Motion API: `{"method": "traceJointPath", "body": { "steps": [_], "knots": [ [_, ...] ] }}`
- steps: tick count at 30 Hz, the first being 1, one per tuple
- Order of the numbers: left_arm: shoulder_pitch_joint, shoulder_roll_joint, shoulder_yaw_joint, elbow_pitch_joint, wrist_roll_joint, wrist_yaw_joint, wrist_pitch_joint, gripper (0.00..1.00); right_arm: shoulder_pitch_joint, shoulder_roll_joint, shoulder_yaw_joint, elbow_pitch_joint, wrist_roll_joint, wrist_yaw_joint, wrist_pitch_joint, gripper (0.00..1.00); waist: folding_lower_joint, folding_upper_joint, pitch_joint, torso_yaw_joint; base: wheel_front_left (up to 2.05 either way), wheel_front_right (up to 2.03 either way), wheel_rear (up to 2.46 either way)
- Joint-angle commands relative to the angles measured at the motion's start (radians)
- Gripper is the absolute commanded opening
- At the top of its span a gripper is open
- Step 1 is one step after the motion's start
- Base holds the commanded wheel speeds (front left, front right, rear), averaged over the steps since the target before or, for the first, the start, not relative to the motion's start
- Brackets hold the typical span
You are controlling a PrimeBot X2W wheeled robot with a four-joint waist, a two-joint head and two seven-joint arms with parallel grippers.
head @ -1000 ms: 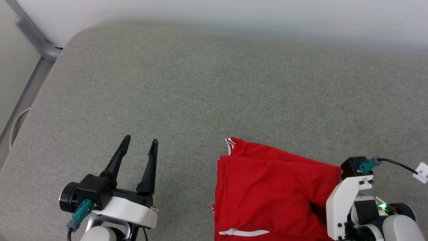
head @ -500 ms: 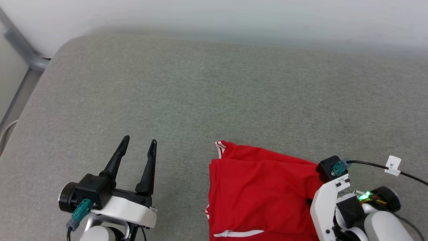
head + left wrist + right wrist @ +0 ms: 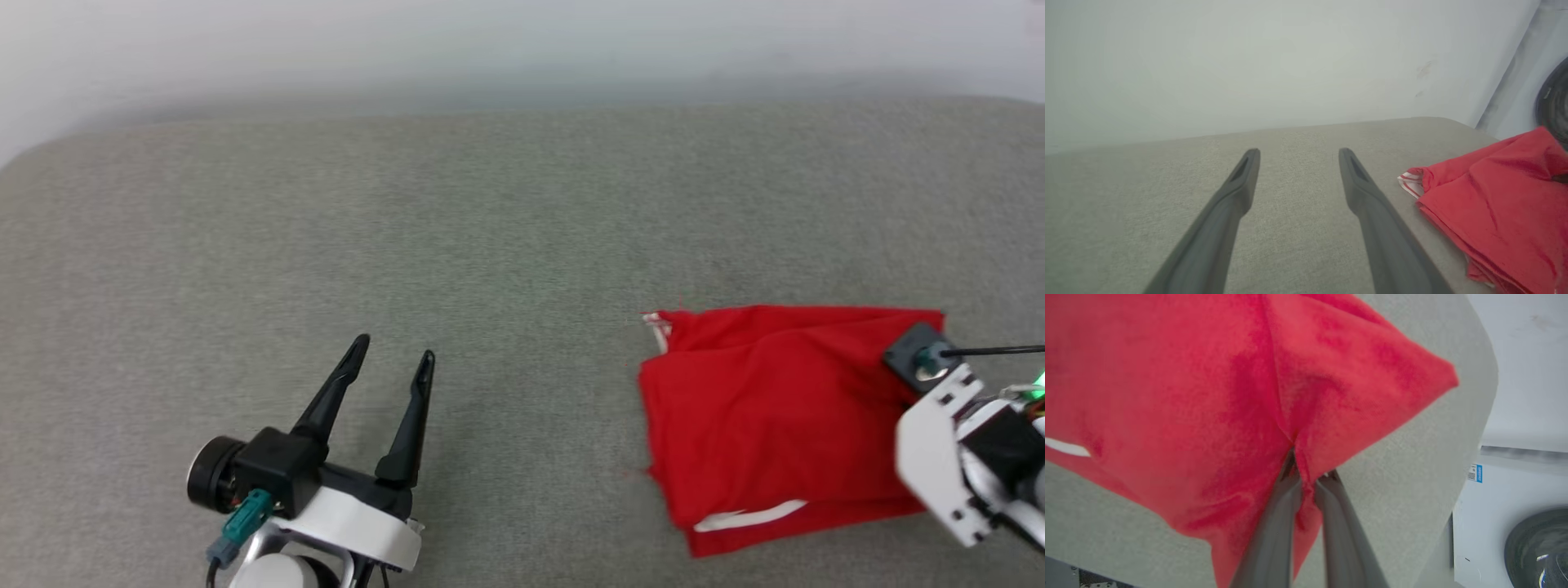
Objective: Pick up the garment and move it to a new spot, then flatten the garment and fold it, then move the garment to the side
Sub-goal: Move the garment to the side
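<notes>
red garment (image 3: 759, 425) pinched shut in right gripper (image 3: 1308, 473); left gripper (image 3: 395, 347) wide, empty. risk: one-point drag slides layers, fold undone.

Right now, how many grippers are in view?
2. The left gripper is open over the cushion at the lower left. The right gripper is at the right, its fingers shut on a fold of the red garment.

No legible text; blue sticker (image 3: 1475, 473) unreadable.
</notes>
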State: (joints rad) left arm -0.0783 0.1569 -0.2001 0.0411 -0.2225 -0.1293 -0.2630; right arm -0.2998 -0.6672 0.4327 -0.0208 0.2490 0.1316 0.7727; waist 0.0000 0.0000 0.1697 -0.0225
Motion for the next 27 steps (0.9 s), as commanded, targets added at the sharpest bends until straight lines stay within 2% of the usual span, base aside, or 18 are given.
{"method": "traceJointPath", "body": {
  "steps": [1,6,13,15,16,21,27],
  "knots": [
    [-0.022,0.013,-0.022,-0.01,0.01,-0.002,-0.002,1.0,-0.043,-0.066,0.018,0.007,0.007,-0.002,-0.013,0.0,0.0,0.0,0.044,-0.053,0.0,0.0,0.0],
    [-0.076,0.019,-0.087,-0.039,0.015,-0.002,-0.002,1.0,-0.09,-0.182,-0.01,0.056,0.053,-0.002,-0.04,0.0,0.0,0.0,0.125,-0.102,0.0,0.0,0.0],
    [-0.187,0.065,-0.181,-0.068,0.028,-0.002,-0.002,1.0,-0.133,-0.305,-0.072,0.166,0.036,-0.002,-0.166,0.0,0.0,0.0,0.26,-0.152,0.0,0.0,0.0],
    [-0.203,0.073,-0.193,-0.074,0.029,-0.002,-0.002,1.0,-0.141,-0.311,-0.088,0.188,0.032,-0.002,-0.188,0.0,0.0,0.0,0.28,-0.159,0.0,0.0,0.0],
    [-0.245,0.095,-0.212,-0.105,0.036,-0.002,-0.002,1.0,-0.159,-0.31,-0.143,0.263,0.013,-0.002,-0.257,0.0,0.0,0.0,0.339,-0.179,0.0,0.0,0.0],
    [-0.302,0.139,-0.227,-0.156,0.042,-0.002,-0.002,1.0,-0.21,-0.264,-0.267,0.386,-0.039,-0.002,-0.364,0.0,0.0,0.0,0.422,-0.204,0.0,0.0,0.0],
    [-0.346,0.178,-0.237,-0.207,0.045,-0.002,0.01,1.0,-0.259,-0.213,-0.374,0.506,-0.101,-0.002,-0.422,0.0,0.0,0.0,0.484,-0.206,0.0,0.0,0.0]
  ]
}}
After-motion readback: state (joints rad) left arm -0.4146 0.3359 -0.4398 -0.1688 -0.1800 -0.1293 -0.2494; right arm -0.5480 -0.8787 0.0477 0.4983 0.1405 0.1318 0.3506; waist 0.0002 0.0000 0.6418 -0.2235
